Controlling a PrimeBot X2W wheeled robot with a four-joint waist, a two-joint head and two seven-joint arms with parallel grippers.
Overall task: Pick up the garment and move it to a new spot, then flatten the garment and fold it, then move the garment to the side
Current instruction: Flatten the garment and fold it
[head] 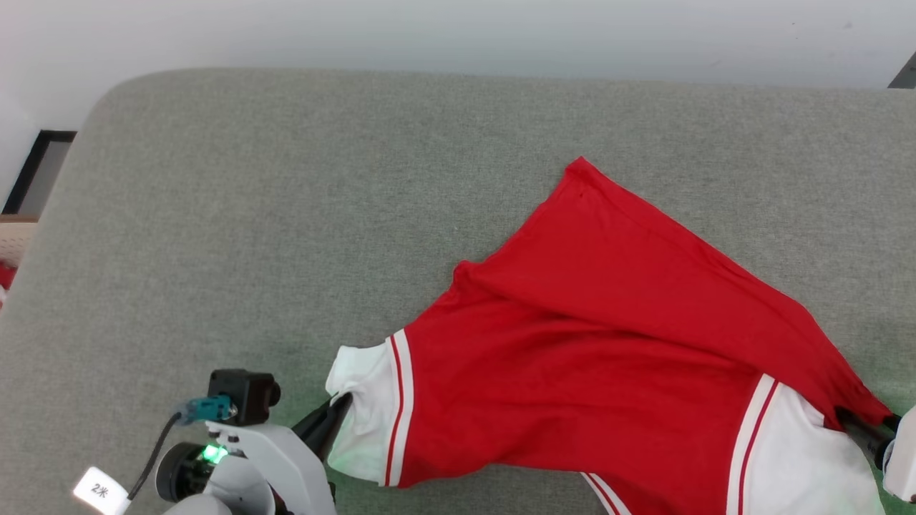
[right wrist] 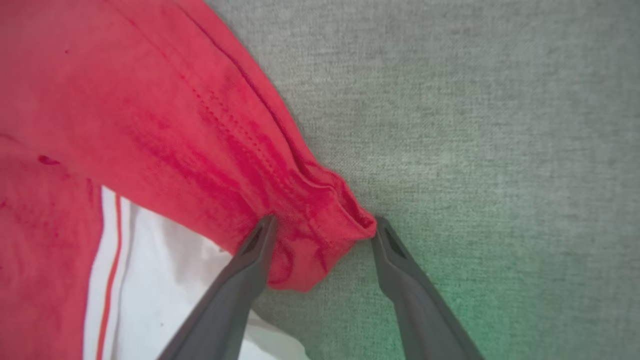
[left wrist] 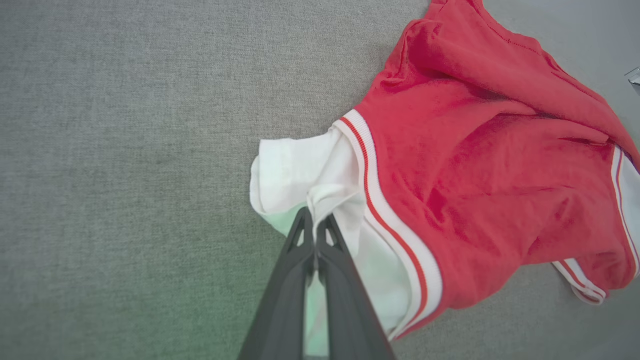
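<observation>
The garment (head: 608,343), a bright red T-shirt with white sleeve ends and striped trim, lies crumpled on the grey cushion at the right of the head view. My left gripper (left wrist: 315,220) is shut on the white sleeve end (left wrist: 300,170), pinching a fold of it; it also shows at the lower left as my left gripper (head: 336,411). My right gripper (right wrist: 324,227) stands open, its two fingers spread on either side of a bunched red hem corner (right wrist: 320,220) that lies loose between them. It sits at the lower right edge as my right gripper (head: 869,429).
The wide grey fabric cushion (head: 286,214) stretches left and back of the garment. A pale wall (head: 458,36) runs behind it. At the far left edge are a dark opening (head: 36,172) and a beige basket edge (head: 14,243).
</observation>
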